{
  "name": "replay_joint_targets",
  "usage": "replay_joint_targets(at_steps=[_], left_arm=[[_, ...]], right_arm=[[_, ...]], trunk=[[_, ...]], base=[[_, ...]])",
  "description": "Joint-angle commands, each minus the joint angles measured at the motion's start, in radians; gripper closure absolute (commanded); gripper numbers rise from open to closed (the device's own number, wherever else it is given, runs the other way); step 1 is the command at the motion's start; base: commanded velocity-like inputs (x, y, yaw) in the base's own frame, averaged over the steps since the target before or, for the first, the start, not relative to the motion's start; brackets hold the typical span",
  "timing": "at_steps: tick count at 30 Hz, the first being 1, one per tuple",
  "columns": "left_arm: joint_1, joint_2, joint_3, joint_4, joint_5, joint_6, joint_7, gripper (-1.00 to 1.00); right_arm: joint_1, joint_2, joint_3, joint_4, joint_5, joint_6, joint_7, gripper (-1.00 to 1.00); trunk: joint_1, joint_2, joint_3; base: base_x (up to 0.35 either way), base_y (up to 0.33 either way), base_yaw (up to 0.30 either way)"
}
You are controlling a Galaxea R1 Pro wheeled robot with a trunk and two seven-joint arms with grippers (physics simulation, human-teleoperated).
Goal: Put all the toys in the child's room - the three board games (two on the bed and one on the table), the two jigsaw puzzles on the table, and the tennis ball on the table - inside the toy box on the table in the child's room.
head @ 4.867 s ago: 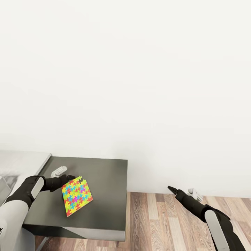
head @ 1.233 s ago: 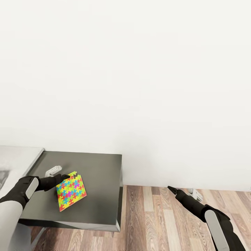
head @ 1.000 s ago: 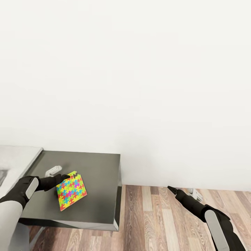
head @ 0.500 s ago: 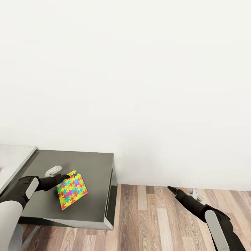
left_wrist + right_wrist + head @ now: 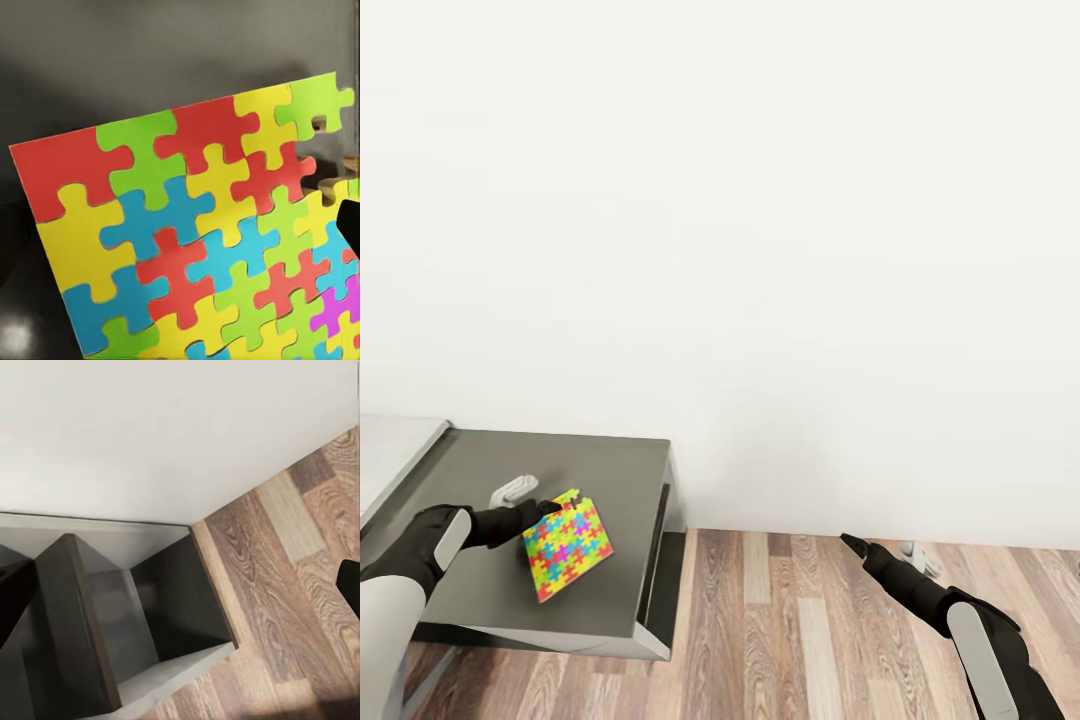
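The left gripper (image 5: 550, 508) is clamped on one jigsaw puzzle (image 5: 566, 544), held tilted above the lower dark grey top (image 5: 610, 480), so that sheet awaits the toy box, while the right gripper (image 5: 847, 541) hangs over the wood floor (image 5: 790, 620), its jaw state unclear.

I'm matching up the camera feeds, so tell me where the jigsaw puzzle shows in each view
Head view: the puzzle is at lower left, held at its corner by the left gripper over the dark top.
Left wrist view: the puzzle covers most of the picture.
Right wrist view: puzzle not in it.
Shared landmark: the dark top, behind the puzzle in both.
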Motion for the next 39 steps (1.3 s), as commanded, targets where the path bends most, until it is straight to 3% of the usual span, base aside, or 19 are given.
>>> replay_joint_targets(at_steps=[1, 10, 15, 22, 39], left_arm=[[-0.001, 0.0, 0.005, -0.001, 0.0, 0.007, -0.003, -1.0], [-0.001, 0.0, -0.019, -0.001, 0.003, 0.008, -0.006, -1.0], [-0.001, 0.0, -0.025, -0.001, 0.001, 0.008, -0.06, -1.0], [-0.001, -0.001, -0.079, -0.001, 0.002, 0.008, -0.092, -1.0], [-0.001, -0.002, -0.092, -0.001, 0.003, 0.009, -0.122, -1.0]], right_arm=[[-0.001, 0.0, -0.002, 0.0, 0.002, 0.006, 0.005, -1.0], [-0.001, 0.0, -0.002, 0.0, 0.002, 0.006, 0.005, -1.0], [-0.001, 0.0, -0.002, 0.0, 0.002, 0.006, 0.005, -1.0], [-0.001, 0.0, -0.002, 0.0, 0.003, 0.006, 0.005, -1.0], [-0.001, 0.0, -0.002, 0.005, 0.003, 0.006, 0.005, -1.0]], trunk=[[0.001, -0.002, -0.002], [0.001, -0.002, -0.002], [0.001, -0.002, -0.002], [0.001, -0.002, -0.002], [0.001, -0.002, -0.002]], base=[[0.0, -0.195, 0.0], [0.0, -0.06, 0.0], [0.0, -0.002, 0.0], [0.0, 0.0, 0.0], [0.0, 0.0, 0.0]])
